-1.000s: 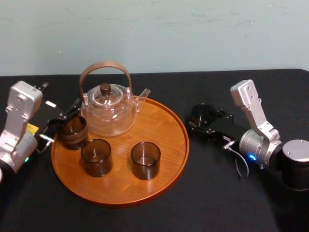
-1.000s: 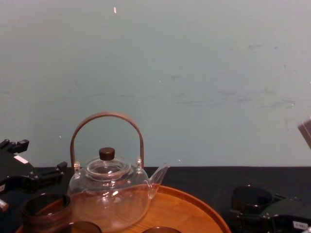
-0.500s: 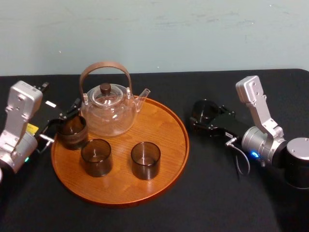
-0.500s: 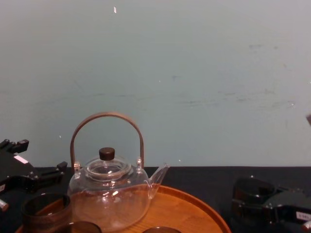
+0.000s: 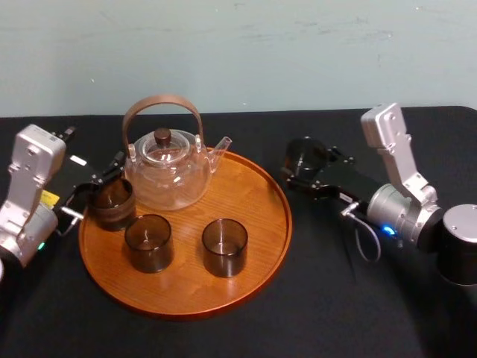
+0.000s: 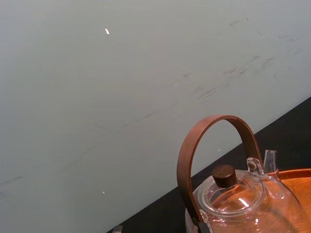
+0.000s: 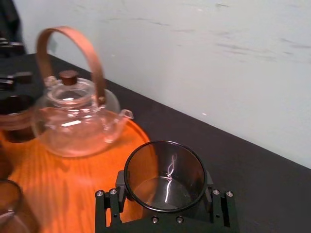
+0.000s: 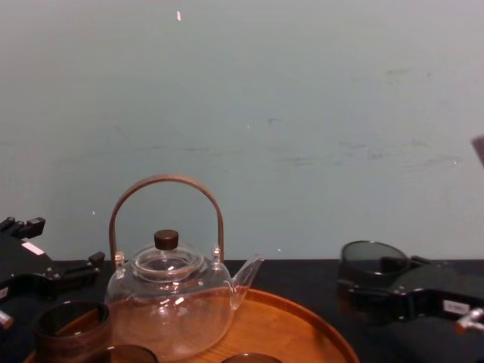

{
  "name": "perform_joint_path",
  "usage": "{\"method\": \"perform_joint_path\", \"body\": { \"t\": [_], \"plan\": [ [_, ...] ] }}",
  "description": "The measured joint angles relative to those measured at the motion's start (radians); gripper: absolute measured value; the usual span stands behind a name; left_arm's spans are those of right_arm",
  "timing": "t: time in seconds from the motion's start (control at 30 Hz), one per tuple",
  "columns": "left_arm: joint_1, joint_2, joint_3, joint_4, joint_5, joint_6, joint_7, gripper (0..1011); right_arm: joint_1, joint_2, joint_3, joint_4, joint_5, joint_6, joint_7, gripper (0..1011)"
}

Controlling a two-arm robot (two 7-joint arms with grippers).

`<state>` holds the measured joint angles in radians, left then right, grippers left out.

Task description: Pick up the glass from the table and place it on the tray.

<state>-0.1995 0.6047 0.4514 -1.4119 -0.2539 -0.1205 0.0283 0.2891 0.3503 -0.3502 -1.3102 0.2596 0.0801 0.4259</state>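
Our left gripper (image 5: 95,188) sits at the tray's (image 5: 253,246) left rim, by a dark cup (image 5: 112,203); it is open and empty. The teapot (image 5: 165,168) and two more cups stand on the tray. Just right of the tray, our right gripper (image 5: 304,168) pinches the glass (image 5: 302,156) above the table (image 5: 298,313).

No readable text is showing anywhere. A small white label (image 8: 32,248) and a yellow sticker (image 5: 49,198) are sitting on the silver-and-black left arm (image 5: 30,179), both showing no legible characters.
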Motion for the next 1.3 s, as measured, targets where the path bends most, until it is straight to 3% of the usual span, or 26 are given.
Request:
{"method": "perform_joint_path", "body": {
  "t": [0.3,0.63,0.97,1.3],
  "plan": [
    [0.0,0.0,0.0,0.0,0.0,0.0,0.0,1001,0.04,-0.031,-0.06,0.034,-0.007,-0.01,0.034,905],
    [0.0,0.0,0.0,0.0,0.0,0.0,0.0,1001,0.104,-0.078,-0.115,0.155,-0.025,-0.045,0.055,904],
    [0.0,0.0,0.0,0.0,0.0,0.0,0.0,1001,0.138,-0.11,-0.146,0.229,-0.044,-0.047,0.06,905],
    [0.0,0.0,0.0,0.0,0.0,0.0,0.0,1001,0.15,-0.124,-0.159,0.261,-0.069,-0.045,0.049,905]
  ]
}}
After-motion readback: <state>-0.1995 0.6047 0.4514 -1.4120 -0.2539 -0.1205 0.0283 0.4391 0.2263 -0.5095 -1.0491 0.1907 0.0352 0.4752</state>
